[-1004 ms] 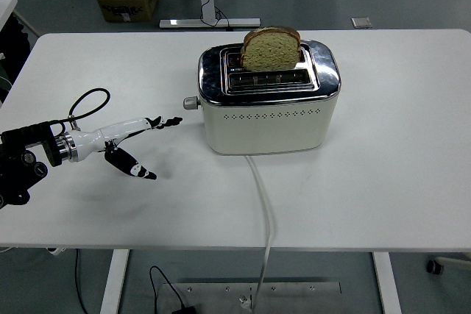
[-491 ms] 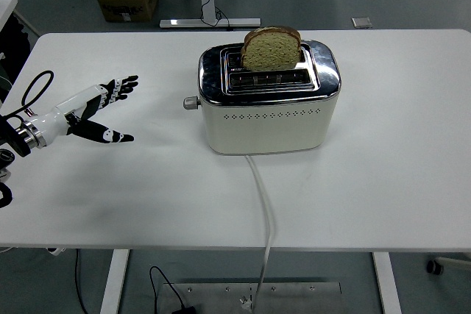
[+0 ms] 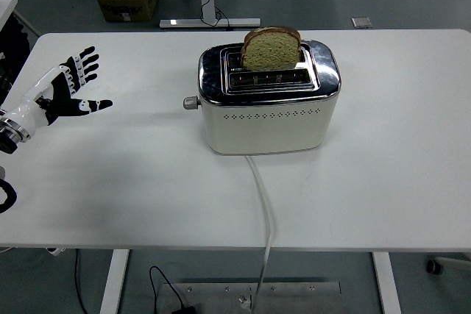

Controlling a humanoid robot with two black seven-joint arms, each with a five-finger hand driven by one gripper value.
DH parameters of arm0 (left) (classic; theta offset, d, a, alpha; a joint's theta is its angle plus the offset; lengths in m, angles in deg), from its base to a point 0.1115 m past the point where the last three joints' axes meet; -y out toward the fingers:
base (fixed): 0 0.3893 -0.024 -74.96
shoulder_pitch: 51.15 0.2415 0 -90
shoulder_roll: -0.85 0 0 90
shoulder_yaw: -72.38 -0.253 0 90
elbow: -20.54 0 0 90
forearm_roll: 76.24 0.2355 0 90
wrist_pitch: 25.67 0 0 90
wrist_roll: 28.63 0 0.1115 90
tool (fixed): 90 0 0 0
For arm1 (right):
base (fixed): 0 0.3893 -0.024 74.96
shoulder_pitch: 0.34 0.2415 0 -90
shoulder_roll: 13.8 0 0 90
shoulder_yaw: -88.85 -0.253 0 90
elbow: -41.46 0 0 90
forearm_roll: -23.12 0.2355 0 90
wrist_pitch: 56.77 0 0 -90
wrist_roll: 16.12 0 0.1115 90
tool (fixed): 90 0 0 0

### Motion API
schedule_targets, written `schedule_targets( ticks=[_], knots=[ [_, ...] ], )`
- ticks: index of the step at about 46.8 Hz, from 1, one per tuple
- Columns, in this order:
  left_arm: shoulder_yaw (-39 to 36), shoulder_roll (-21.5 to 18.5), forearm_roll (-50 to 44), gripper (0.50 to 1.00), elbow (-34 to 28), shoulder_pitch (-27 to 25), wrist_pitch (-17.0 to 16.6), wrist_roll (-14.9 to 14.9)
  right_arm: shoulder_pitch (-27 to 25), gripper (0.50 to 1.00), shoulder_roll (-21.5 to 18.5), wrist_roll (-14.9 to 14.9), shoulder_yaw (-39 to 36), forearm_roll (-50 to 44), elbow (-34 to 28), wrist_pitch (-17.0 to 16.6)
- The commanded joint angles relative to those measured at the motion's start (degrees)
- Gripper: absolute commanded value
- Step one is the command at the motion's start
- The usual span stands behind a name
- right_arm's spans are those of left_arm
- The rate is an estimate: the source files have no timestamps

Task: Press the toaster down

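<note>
I am holding the left hand [image 3: 62, 92] open, fingers spread, well left of the toaster [image 3: 268, 101], bread slice [image 3: 270, 49] standing unpressed.

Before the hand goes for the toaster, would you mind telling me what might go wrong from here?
1. The left hand hovers open near the table's left edge, well away from the lever; that small knob on the toaster's left end would be easy to miss.
2. The bread stands tall in the far slot, so a sideways shove on the toaster might tip it.
3. The cord trails over the near edge and could snag if the toaster slides.
</note>
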Motion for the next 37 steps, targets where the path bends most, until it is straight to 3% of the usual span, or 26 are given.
schedule_targets(
  ticks=[1,10,17,23,32,37],
  knots=[
    [-0.02,0.43,-4.58,1.0,0.78,0.4,0.24,-0.01,0.0,0.998,0.0,0.0,0.0,0.01,-0.01,0.0],
    [0.33,0.87,-14.86,1.0,0.96,0.22,-0.2,-0.01,0.0,0.998,0.0,0.0,0.0,0.01,0.0,0.0],
    [0.51,1.58,-23.92,1.0,0.96,-0.3,-0.2,3.88,0.0,0.998,0.0,0.0,-0.08,0.01,0.0,0.0],
    [2.61,4.21,-27.35,1.0,2.53,-0.57,-0.2,3.88,0.0,0.998,0.0,0.0,0.0,0.01,0.0,0.0],
    [7.18,10.71,-28.06,1.0,10.09,-0.57,0.5,4.23,0.0,0.998,0.0,0.0,-0.09,0.01,0.0,0.0],
    [7.63,12.91,-28.15,1.0,11.24,-0.57,0.59,6.16,0.0,0.998,0.0,0.0,0.0,0.01,0.0,0.0]
  ],
)
